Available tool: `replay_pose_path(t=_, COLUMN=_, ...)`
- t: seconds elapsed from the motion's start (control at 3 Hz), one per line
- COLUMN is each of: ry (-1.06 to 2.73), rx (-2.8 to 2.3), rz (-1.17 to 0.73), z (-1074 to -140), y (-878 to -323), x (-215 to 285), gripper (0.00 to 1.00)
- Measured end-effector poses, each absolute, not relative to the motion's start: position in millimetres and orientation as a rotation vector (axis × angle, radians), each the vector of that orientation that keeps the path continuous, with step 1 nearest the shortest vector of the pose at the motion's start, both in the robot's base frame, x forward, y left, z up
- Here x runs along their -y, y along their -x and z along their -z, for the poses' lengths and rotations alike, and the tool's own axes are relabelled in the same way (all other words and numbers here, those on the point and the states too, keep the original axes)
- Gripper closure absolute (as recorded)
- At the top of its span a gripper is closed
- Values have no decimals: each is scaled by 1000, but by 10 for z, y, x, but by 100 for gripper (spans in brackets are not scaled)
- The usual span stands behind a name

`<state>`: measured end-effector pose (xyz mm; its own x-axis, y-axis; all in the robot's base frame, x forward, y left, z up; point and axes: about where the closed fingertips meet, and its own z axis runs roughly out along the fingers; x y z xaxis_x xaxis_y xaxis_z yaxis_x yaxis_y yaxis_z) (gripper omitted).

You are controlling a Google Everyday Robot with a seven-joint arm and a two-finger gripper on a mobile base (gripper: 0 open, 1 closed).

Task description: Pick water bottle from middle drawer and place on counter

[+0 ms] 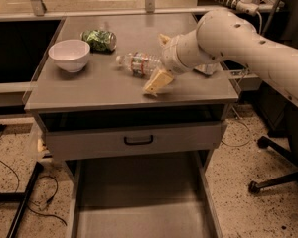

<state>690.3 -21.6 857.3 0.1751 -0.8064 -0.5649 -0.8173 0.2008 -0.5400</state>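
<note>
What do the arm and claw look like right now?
The arm: thick, rounded off-white shells with small dark dots along them. The claw, over the counter by the water bottle: two pale yellowish wedge-shaped fingers on a white wrist.

Water bottle (pixel 134 63): right end hidden behind the gripper (pixel 156 63), which sits over the right half of the counter (pixel 104 93), fingers spread either side of it; label print unreadable.
Robot arm (pixel 248 38): cut off at right edge.
Middle drawer (pixel 139 182): near end cut off.
Green crumpled item (pixel 100 39), far left: kind indeterminable.
Pale object (pixel 207 70) behind arm: mostly hidden.
</note>
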Motion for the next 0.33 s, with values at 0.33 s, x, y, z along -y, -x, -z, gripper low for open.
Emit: replay_pose_path(t=0.33, ry=1575, rx=-1600, rz=-16, z=-8573, y=-6903, x=216, gripper=0)
